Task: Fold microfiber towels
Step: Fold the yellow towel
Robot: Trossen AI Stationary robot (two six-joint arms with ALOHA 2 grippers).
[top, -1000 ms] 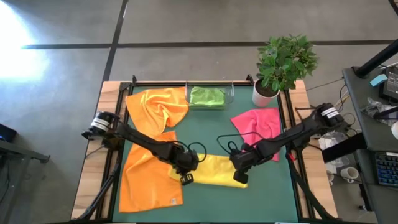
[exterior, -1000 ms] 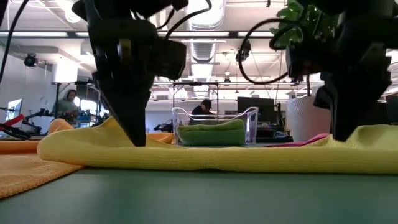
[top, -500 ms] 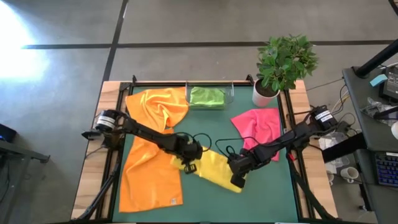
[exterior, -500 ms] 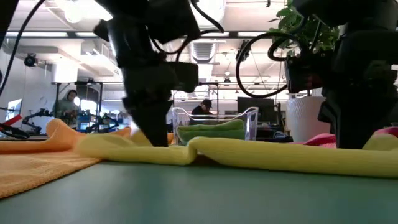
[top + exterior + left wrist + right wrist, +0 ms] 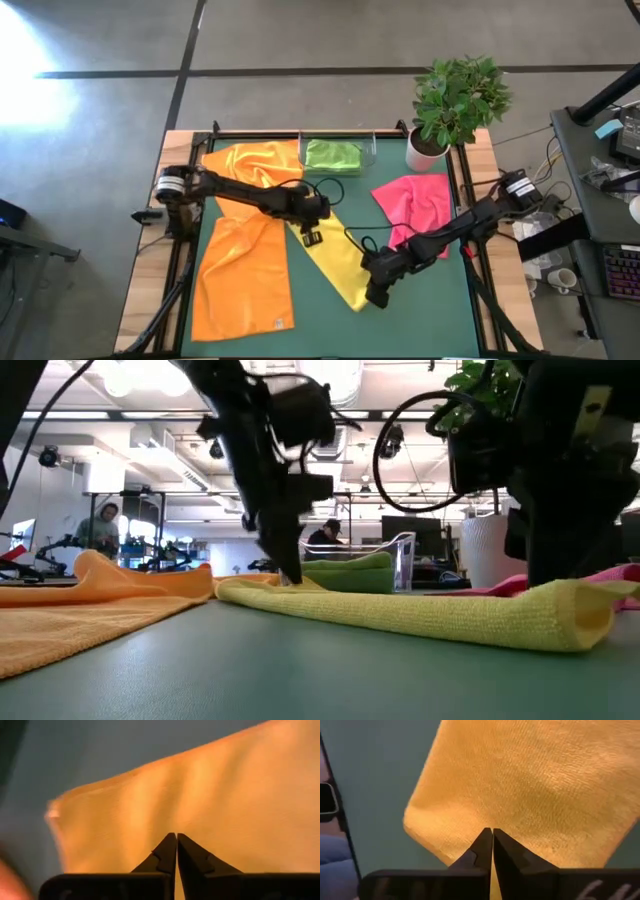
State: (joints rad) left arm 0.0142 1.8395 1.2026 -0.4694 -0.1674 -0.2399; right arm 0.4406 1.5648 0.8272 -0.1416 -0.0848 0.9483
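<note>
**Observer A:** Two grippers, one cloth. The yellow microfiber towel [image 5: 330, 258] lies as a folded diagonal strip at the centre of the high view. The left gripper [image 5: 307, 226] is clamped on its upper end, the right gripper [image 5: 373, 293] on its lower end.

**Observer B:** Why both ends?

**Observer A:** In my judgement, to keep the folded layers aligned while the strip is turned on the green mat [image 5: 430, 320]. In each wrist view the fingers are pinched together with yellow cloth directly at the tips.

**Observer B:** And the remaining towels?

**Observer A:** Apart from the work area. One orange towel [image 5: 240, 275] lies flat at lower left, a second orange towel [image 5: 255, 168] is bunched at upper left, the pink towel [image 5: 418, 195] sits right of centre, and the lime green towel [image 5: 332, 155] rests folded in the clear tray [image 5: 369, 150] at top centre.
</note>
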